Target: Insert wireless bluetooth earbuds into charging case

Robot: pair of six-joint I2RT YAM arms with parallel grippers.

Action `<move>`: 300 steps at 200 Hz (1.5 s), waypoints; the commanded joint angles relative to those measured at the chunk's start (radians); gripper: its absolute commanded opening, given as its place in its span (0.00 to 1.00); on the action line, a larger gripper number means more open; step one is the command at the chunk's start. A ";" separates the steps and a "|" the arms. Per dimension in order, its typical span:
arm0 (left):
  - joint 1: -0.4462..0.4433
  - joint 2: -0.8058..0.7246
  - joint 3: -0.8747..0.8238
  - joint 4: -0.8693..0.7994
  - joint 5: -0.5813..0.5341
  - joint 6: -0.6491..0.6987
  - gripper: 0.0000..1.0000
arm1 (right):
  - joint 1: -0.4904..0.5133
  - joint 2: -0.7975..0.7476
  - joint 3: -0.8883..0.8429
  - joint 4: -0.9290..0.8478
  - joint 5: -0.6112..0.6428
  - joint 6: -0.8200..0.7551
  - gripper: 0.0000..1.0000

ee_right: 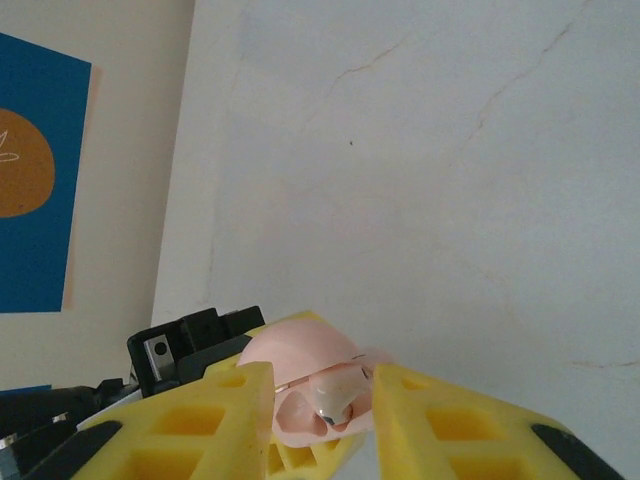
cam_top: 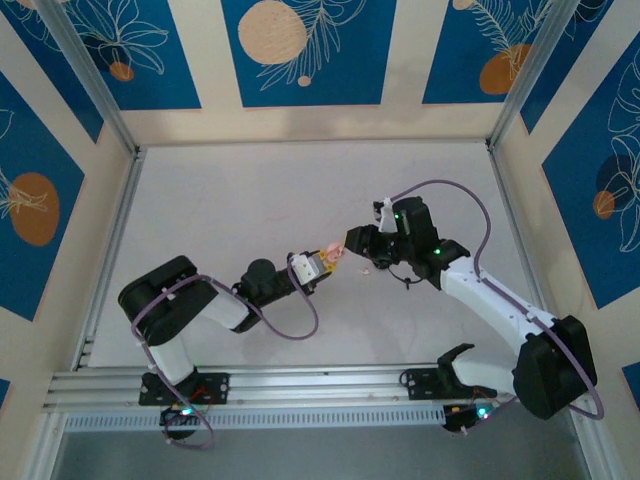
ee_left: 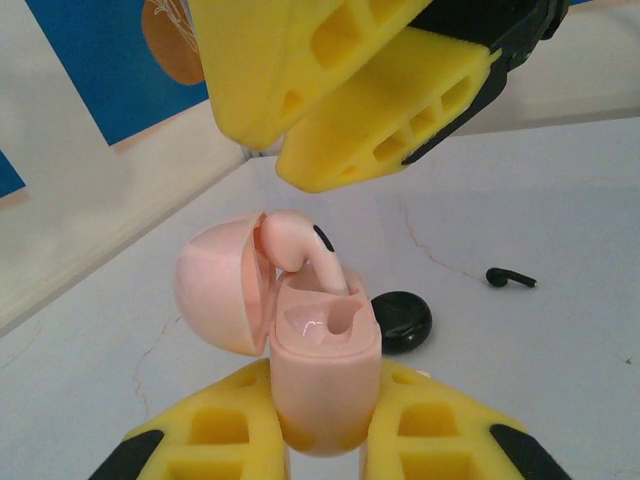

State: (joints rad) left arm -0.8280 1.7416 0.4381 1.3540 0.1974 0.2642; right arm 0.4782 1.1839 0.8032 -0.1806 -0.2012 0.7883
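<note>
While its lid [ee_left: 220, 290] stands open, case [ee_left: 325, 350]: clamped by left gripper [ee_left: 328, 420].
Pink earbud [ee_left: 300, 250]: half seated beneath parted, empty right gripper [ee_right: 320, 378].
Black earbud [ee_left: 510, 278]: laid beyond left fingertips [ee_left: 230, 405].

Earbud [ee_left: 305, 255] in case [ee_left: 325, 395], disc [ee_left: 405, 320] behind, second earbud [ee_left: 510, 278] right of disc.

Left jaws clamped, right jaws parted

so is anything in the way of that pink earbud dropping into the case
Nothing visible. The lid of the case is swung open to one side. The earbud leans with its stem reaching into a slot, and the right gripper hangs just above it with only air between.
</note>
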 commanded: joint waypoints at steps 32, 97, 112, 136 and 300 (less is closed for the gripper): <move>-0.014 -0.030 -0.001 0.053 0.008 0.006 0.14 | 0.005 0.034 0.029 -0.002 -0.041 -0.018 0.28; -0.014 -0.035 -0.002 0.052 0.008 0.008 0.14 | 0.012 0.049 0.020 -0.007 -0.038 -0.018 0.28; -0.015 -0.037 -0.003 0.053 0.008 0.009 0.14 | 0.012 0.052 0.019 -0.011 -0.040 -0.018 0.25; -0.014 -0.039 -0.001 0.052 0.008 0.010 0.14 | 0.013 0.056 0.016 -0.013 -0.043 -0.016 0.23; -0.014 -0.051 -0.003 0.052 -0.009 0.033 0.14 | 0.063 0.018 -0.026 -0.070 0.015 0.096 0.13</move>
State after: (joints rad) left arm -0.8280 1.7325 0.4324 1.3376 0.1711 0.2722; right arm 0.5285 1.2171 0.7948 -0.1848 -0.2081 0.8555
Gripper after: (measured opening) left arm 0.156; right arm 0.139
